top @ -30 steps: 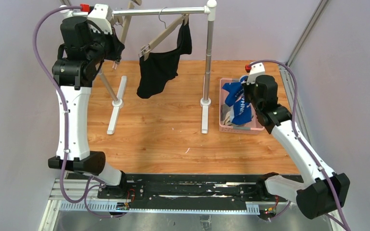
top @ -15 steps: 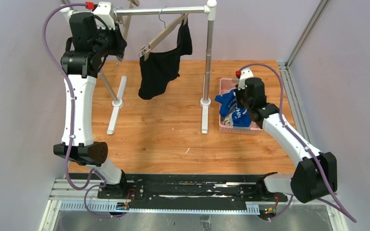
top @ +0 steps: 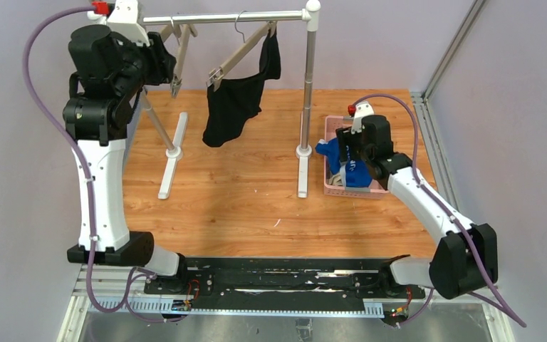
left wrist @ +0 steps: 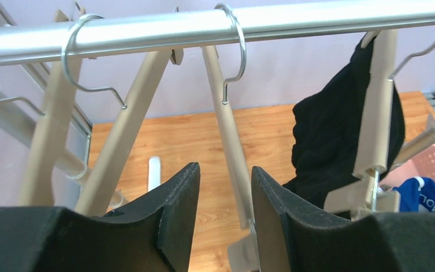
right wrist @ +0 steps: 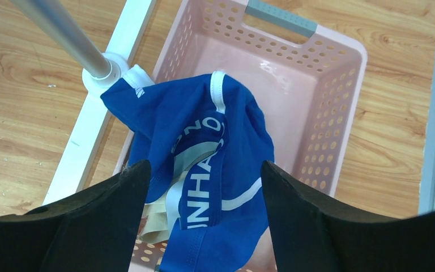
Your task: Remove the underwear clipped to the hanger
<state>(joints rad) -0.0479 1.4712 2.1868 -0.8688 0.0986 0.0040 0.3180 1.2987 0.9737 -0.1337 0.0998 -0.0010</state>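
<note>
Black underwear (top: 233, 108) hangs from a beige hanger (top: 242, 50) on the silver rail (top: 228, 17); in the left wrist view the black underwear (left wrist: 331, 141) is clipped at the right. My left gripper (top: 176, 84) is open up by the bare hangers; one bare hanger arm (left wrist: 230, 153) shows beyond the gap of the left gripper (left wrist: 225, 195). My right gripper (right wrist: 204, 187) is open just above the blue underwear (right wrist: 204, 147), which lies loose across the pink basket's (right wrist: 323, 113) left rim. A beige waistband (right wrist: 156, 218) peeks from under it. From above, the right gripper (top: 345, 142) hovers over the blue underwear (top: 356, 174).
The rack's right post (top: 308, 78) and white foot (top: 303, 174) stand just left of the basket (top: 377, 189). Its left foot (top: 173, 157) crosses the wooden table. Three bare hanger hooks (left wrist: 235, 51) hang on the rail. Walls close in behind and to the left.
Both grippers have opened. The right one lowered over the basket and let go of the blue underwear. The left arm shifted left, away from the black underwear's hanger.
</note>
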